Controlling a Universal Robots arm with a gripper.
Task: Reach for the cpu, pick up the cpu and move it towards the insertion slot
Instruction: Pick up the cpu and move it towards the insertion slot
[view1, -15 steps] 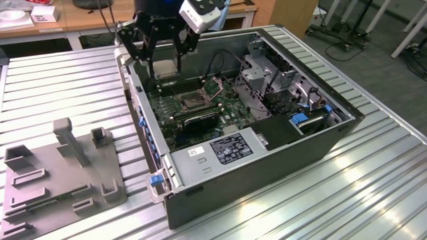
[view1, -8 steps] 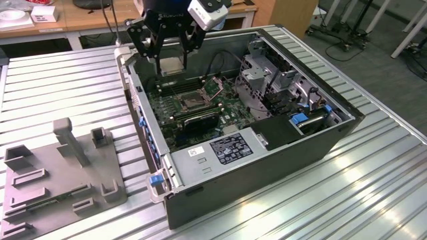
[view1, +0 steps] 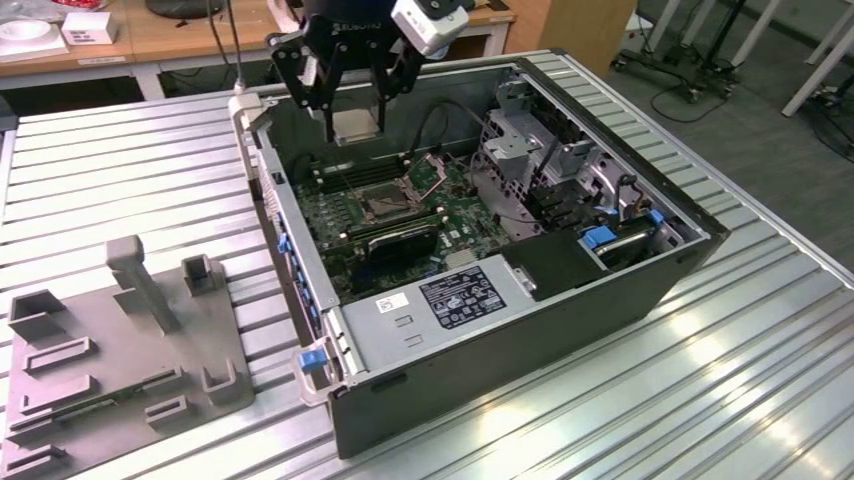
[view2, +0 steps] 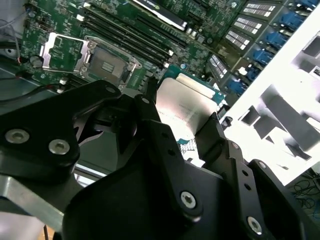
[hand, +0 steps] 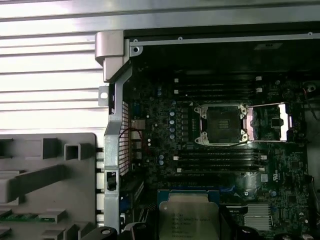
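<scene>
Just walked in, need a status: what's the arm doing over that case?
The gripper holds the cpu between its fingers, up above the open computer case. The insertion slot on the green board sits uncovered below, its frame flipped open. The cpu is not in the slot yet. The grey tray lies beside the case.

Computer case (view1: 534, 300) lies open in the middle of the tabletop (view1: 107, 170), tray (view1: 120, 350) beside it toward the exterior view's left edge. Insertion slot (view1: 378, 203) sits inside the case on the board, memory slots (hand: 217, 162) alongside it. Claw (view1: 354, 125) hangs over the case's far end with the cpu (view1: 354, 124) between its fingers, above the slot and apart from it.
</scene>
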